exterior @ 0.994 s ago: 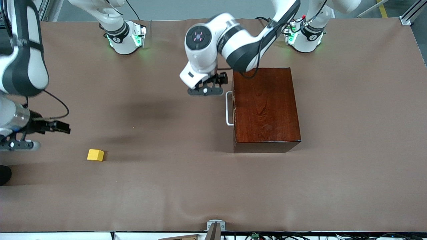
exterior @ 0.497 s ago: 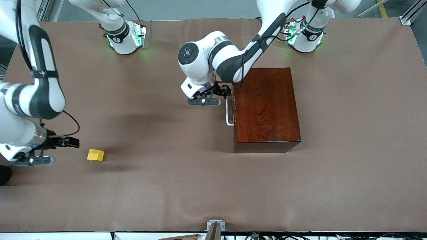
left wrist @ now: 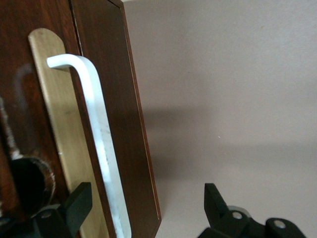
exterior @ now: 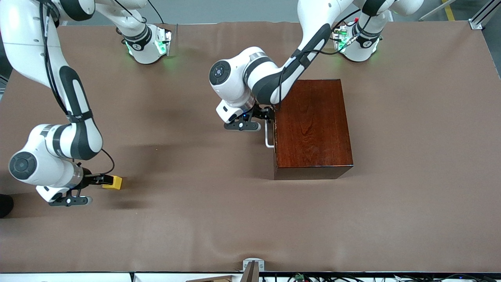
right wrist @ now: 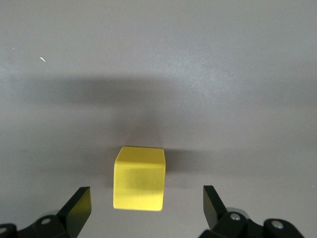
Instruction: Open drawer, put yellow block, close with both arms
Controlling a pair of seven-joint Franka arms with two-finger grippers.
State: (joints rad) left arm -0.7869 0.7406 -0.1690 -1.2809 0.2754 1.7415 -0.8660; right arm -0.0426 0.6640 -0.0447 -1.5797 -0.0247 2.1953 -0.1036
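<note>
The dark reddish-brown box [exterior: 312,127] stands toward the left arm's end of the table, its drawer pushed in. The drawer's white bar handle [exterior: 268,136] faces the table's middle. My left gripper [exterior: 267,116] is open at that handle; in the left wrist view the handle [left wrist: 101,144] runs between my left gripper's [left wrist: 146,206] spread fingers, touching neither. The yellow block [exterior: 114,182] lies on the table toward the right arm's end, nearer the front camera than the box. My right gripper [exterior: 102,180] is low and open at it. In the right wrist view the block [right wrist: 139,178] sits just ahead of my right gripper [right wrist: 146,207], untouched.
Brown cloth covers the table [exterior: 195,219]. The two green-lit bases [exterior: 146,45] [exterior: 358,41] stand along its edge farthest from the front camera. A small metal bracket [exterior: 253,265] sits at the edge nearest that camera. A dark object [exterior: 4,205] shows at the right arm's end.
Both arms have come down. The left gripper moved toward the box until its fingers straddled the handle. The right gripper swung in low to the yellow block. Block and box have not moved.
</note>
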